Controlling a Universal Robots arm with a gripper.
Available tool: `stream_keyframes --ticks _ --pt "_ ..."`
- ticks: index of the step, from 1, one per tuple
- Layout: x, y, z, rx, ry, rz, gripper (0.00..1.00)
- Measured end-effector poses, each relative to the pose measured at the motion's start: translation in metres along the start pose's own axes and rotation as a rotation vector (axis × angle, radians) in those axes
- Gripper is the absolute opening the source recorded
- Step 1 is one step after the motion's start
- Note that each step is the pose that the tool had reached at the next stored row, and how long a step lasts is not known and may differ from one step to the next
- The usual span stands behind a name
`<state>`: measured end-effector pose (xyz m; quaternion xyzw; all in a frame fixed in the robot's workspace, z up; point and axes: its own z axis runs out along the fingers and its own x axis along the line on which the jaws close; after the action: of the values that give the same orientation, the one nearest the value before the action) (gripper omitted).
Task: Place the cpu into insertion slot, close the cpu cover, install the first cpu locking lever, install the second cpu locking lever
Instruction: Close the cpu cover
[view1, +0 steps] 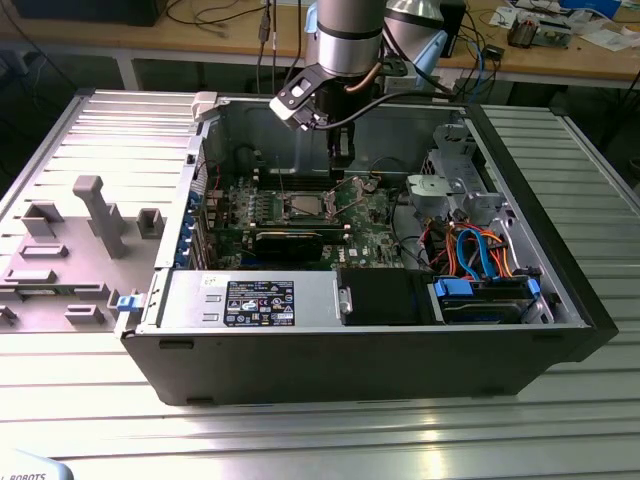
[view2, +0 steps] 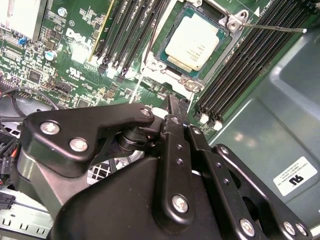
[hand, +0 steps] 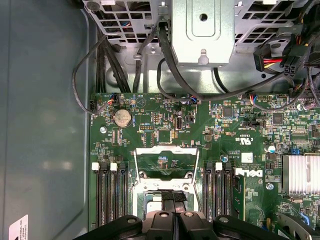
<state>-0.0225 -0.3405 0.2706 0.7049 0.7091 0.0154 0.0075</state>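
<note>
Your pincer (hand: 175, 196) hung inside the open computer case (view1: 300, 365), its two black fingers pressed together with nothing visible between them. Just beyond its tips in the second wrist view, the cpu (view2: 191, 42) sat flat in the insertion slot (view2: 162, 50). Just beyond the tips in the first wrist view, the cpu cover (hand: 167, 149) stood raised, green board showing through its window.
</note>
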Motion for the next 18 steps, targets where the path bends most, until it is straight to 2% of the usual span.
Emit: stream_keyframes --ticks 5,13,18 --pt "0.0000 0.0014 0.0001 0.0000 0.0000 0.000 0.11" --pt "0.0000 0.0081 0.0003 0.0000 -0.0001 0.000 0.11" --pt "0.0000 0.0088 0.0003 0.0000 -0.0001 0.000 0.11"
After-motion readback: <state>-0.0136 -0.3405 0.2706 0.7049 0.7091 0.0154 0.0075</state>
